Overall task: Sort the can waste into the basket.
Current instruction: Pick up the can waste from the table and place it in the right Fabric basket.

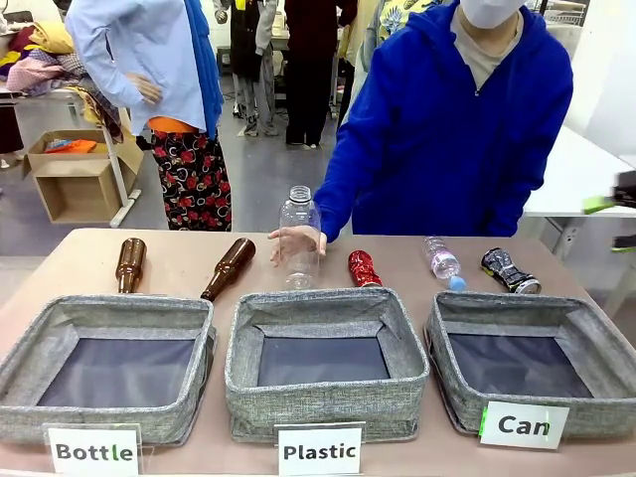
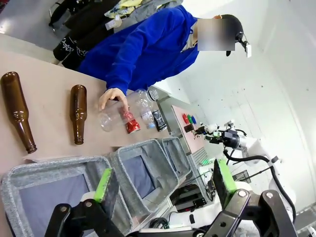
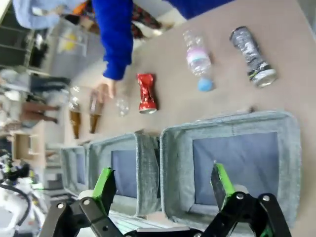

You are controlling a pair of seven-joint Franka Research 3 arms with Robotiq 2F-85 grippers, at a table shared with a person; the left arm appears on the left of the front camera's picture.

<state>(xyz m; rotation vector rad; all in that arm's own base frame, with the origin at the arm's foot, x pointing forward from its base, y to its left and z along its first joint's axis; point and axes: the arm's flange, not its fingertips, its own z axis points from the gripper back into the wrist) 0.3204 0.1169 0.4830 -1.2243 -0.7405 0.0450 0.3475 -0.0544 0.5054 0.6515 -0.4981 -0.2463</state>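
Hanging above the near row of baskets, the right gripper [image 3: 163,180] has its green-padded fingers spread wide with nothing between them. In its wrist view the basket signed "Can" [image 1: 462,402] lies just beyond the fingers, dark bottom showing. Left gripper [image 2: 164,180] likewise released, fingers apart, nothing held, above the baskets toward the other end. Red can [image 1: 364,268] lies on the table [image 1: 179,253] just behind the middle "Plastic" basket [image 1: 326,402], dented at the waist, nothing touching it. Black and silver can [image 1: 511,270] lies on its side on the tabletop behind the Can basket, near its far rim. Between the two cans lies a clear plastic bottle with blue cap [image 1: 443,262]. Person in blue jacket at far side, one hand [image 1: 297,240] on an upright clear bottle [image 1: 299,209] just left of the red can. Two brown glass bottles [image 1: 130,264] lie toward the left end, behind the "Bottle" basket [image 1: 129,306].
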